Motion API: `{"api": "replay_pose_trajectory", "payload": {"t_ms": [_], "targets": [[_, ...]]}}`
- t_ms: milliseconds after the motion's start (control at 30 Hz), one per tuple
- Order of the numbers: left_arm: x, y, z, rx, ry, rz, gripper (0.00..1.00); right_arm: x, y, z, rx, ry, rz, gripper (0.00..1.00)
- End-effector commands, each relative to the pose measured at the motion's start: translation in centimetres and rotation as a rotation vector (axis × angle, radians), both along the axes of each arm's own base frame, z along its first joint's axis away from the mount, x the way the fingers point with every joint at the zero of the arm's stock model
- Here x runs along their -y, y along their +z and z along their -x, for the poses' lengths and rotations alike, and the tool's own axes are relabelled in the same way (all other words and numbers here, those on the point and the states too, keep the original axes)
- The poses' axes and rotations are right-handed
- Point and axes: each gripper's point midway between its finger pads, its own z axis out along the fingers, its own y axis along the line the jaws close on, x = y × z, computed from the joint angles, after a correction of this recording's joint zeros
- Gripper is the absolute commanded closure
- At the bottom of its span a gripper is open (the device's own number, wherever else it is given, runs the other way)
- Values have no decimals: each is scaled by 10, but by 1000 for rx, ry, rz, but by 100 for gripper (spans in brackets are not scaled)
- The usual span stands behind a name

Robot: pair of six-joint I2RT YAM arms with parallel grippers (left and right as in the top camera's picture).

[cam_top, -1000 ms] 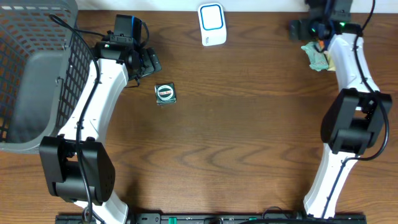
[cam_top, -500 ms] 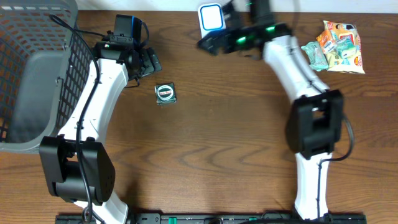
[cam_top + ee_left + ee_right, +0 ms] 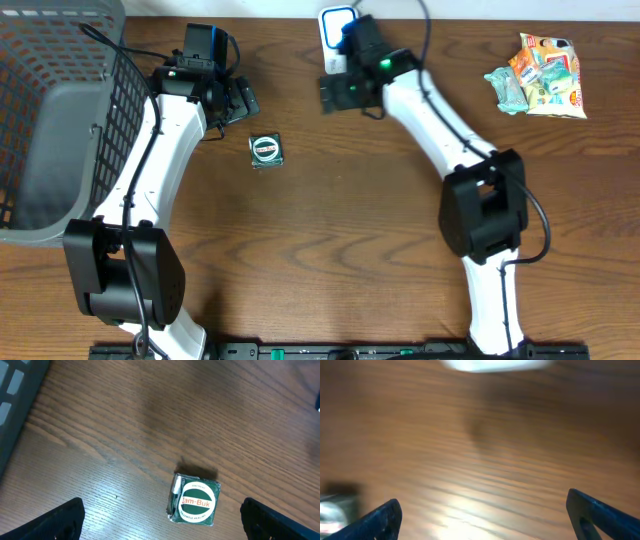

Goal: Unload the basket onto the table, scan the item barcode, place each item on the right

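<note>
Wooden table (image 3: 350,240) holds a green box (image 3: 265,150) beside the spread, empty left hand (image 3: 238,100); the right hand (image 3: 335,92), spread too, hovers by the scanner (image 3: 333,25). Grasping the box likely comes next.

R gripper (image 3: 332,94), from snack packs (image 3: 540,62) at far R edge across to just beside scanner (image 3: 335,22)

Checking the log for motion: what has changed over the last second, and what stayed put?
The right end effector, open and empty, swung across from the colourful snack packets to the white-and-blue scanner, uncovering the packets. The left end effector, the small green square tin and the grey plastic basket stayed put.
</note>
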Motion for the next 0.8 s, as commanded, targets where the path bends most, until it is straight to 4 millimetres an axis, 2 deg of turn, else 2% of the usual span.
{"api": "replay_pose_trajectory", "payload": {"t_ms": [0,233,300,333,433,533,667,767], "targets": [[-1,1,-1,0,5,-7,2,85,22,-11,26,-211,127,1],[0,1,-3,8,9,2,2,157,7,16,-146,-321,186,1],[21,-5,13,-66,-30,118,2,171,5,21,-176,-346,193,1],[30,-4,13,-67,-30,175,2,179,5,23,-189,-360,195,1],[56,-3,19,-90,-105,295,2,190,4,25,-201,-383,196,1],[68,-14,28,-125,-165,283,2,193,4,25,-208,-389,178,1],[69,-36,33,-159,-167,181,2,190,4,22,-198,-385,160,1],[60,-54,27,-166,-150,42,2,189,4,21,-194,-384,159,1]]}}
